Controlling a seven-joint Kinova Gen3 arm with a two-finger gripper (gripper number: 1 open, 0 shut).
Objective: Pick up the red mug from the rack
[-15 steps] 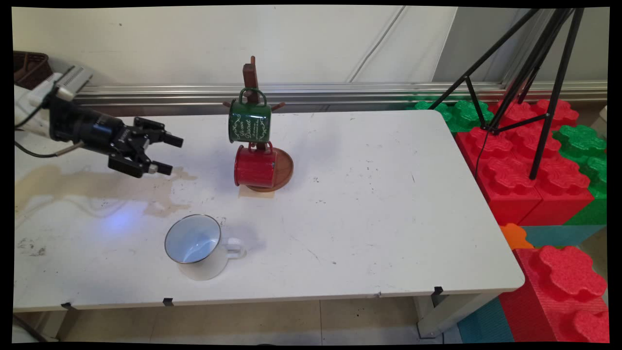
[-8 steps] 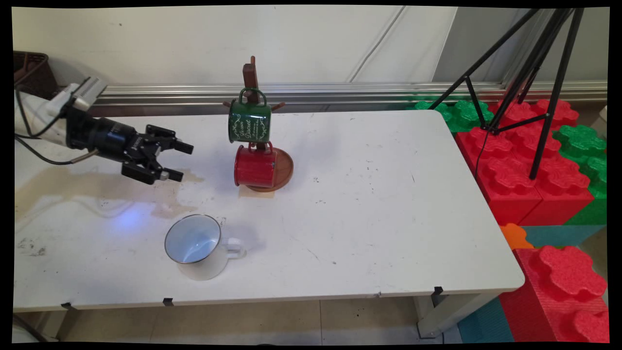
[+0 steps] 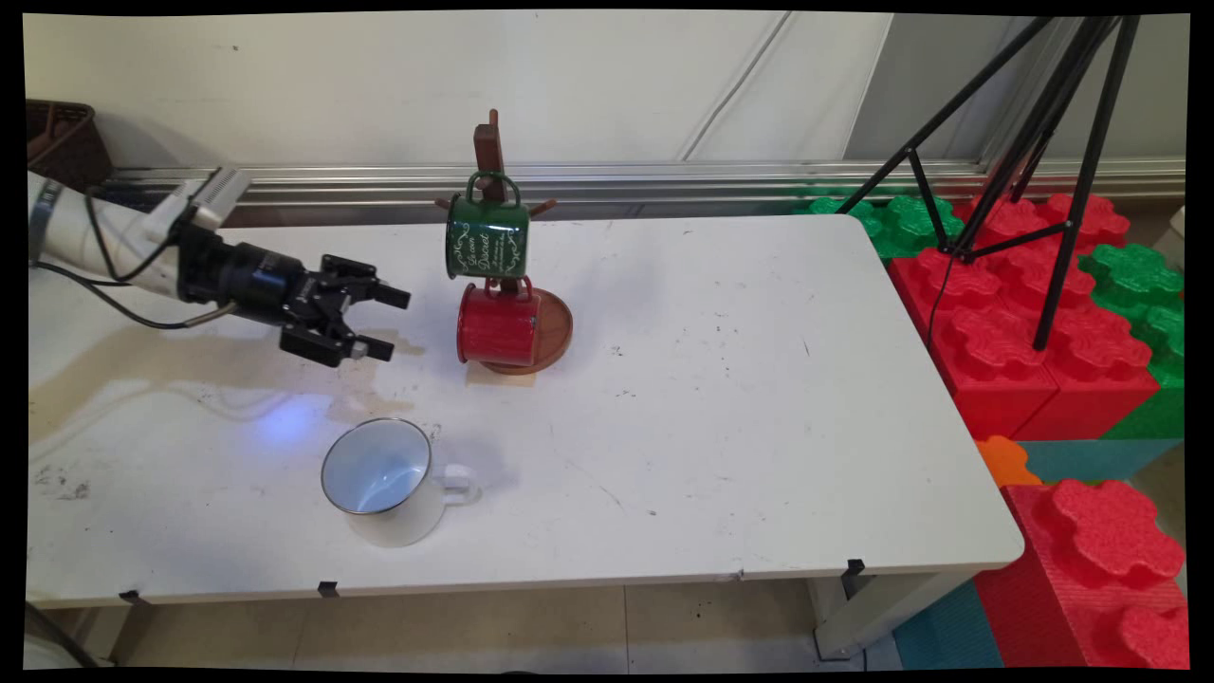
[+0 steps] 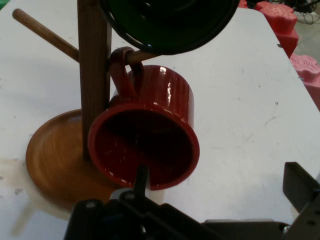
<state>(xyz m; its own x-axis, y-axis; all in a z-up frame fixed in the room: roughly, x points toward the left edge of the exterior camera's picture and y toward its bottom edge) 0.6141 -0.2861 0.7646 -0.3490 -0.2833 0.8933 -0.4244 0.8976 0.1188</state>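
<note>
Main view: pincer (image 3: pixel 379 323) held level above the surface (image 3: pixel 721 398), jaws spread wide, nothing between them, aimed at the red mug (image 3: pixel 498 325) and just short of it. White mug (image 3: pixel 389 479) stands upright near the front edge, handle to the right, interior pale blue and empty.

Hand view only: red mug's open mouth faces the camera, glossy dark-red inside, empty; its handle is hooked over a lower peg of the wooden mug stand (image 4: pixel 92 75), rim close to the round base. Green mug (image 4: pixel 167 22) hangs above it, dark interior, partly cut by the top edge.

Main view only: green mug's white lettering; 2 mugs on the stand.
</note>
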